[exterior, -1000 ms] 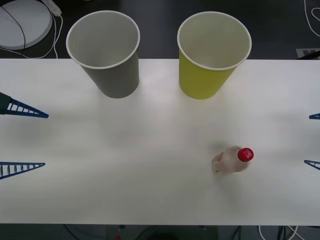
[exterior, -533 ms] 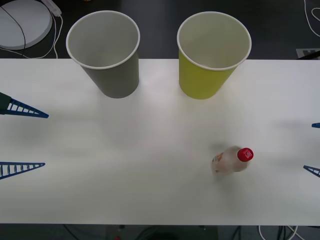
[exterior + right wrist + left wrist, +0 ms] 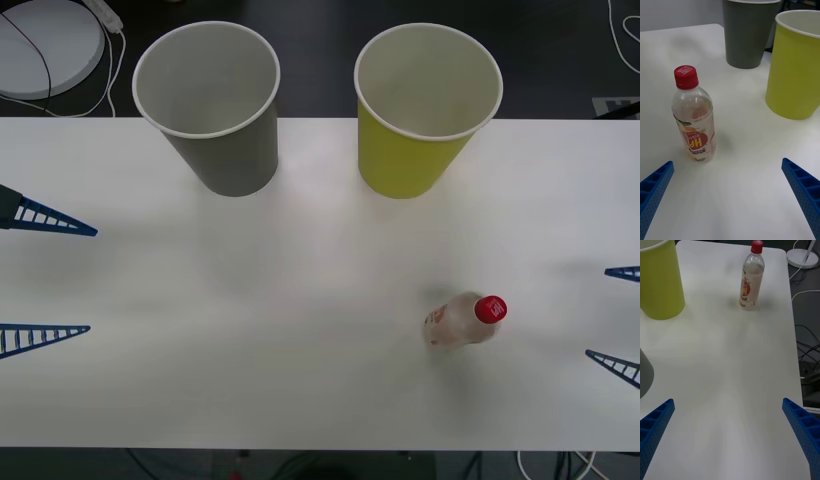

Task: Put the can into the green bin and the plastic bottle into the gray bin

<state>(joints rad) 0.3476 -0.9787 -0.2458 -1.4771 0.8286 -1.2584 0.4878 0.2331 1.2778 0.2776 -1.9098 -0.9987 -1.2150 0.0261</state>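
**Both grippers spread, bottle upright on table**

Right gripper [image 3: 612,318] at the table's right edge, fingers wide apart, empty, aimed at the plastic bottle [image 3: 462,320] standing near it. Left gripper [image 3: 48,280] at the left edge, fingers apart too. Gray bin [image 3: 212,105] and green bin [image 3: 422,105] upright at the far side.

The white table [image 3: 300,300] is evenly and brightly lit; a soft shadow is cast at six o'clock of the plastic bottle [image 3: 462,320].

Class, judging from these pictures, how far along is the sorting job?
Done: nothing visibly; no can is on the table. In hand: nothing; the right gripper is open beside the upright plastic bottle, the left gripper open too. Left: bottle into the gray bin.
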